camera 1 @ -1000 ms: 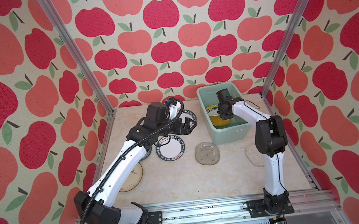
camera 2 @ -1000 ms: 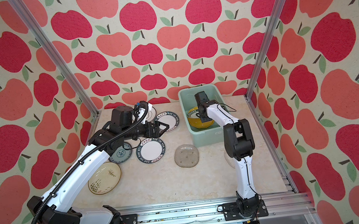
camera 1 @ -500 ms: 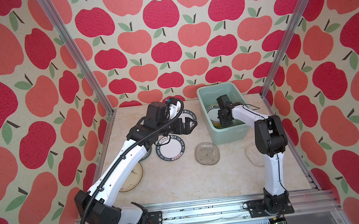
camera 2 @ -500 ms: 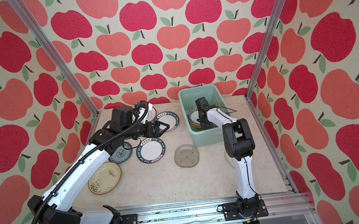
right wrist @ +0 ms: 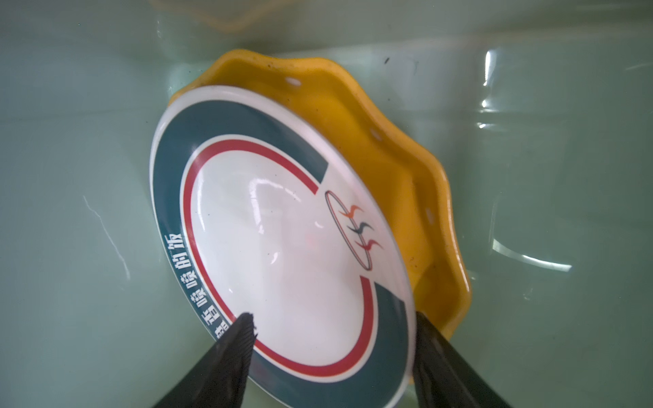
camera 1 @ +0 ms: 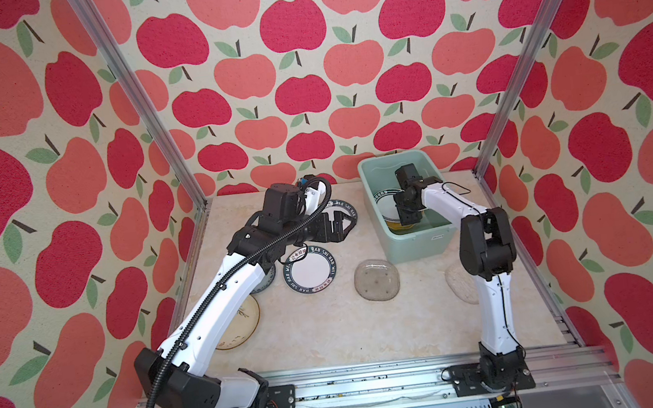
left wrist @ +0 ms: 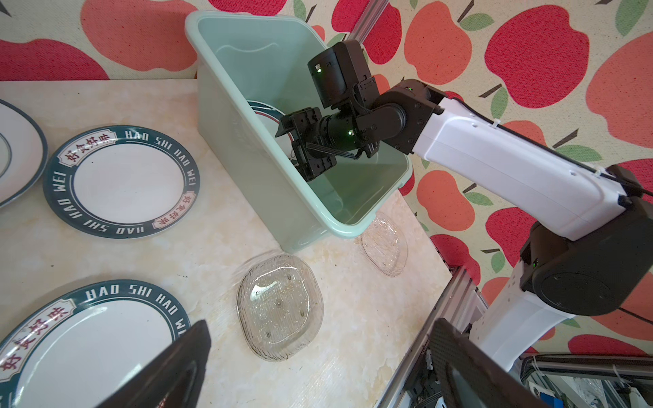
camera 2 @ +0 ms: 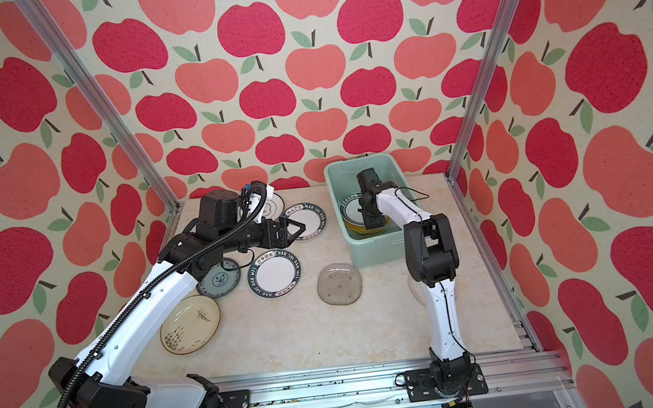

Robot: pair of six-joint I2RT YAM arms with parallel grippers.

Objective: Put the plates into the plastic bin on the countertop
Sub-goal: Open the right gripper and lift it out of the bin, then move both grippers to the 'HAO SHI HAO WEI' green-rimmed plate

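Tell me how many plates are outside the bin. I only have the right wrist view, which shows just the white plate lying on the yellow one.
Observer: Seven plates lie on the countertop. One of them, a clear plate, is partly hidden by the right arm in both top views.
Operator: Is the left gripper carrying one of them?
Observer: No. The left gripper is open, with nothing between its jaws.
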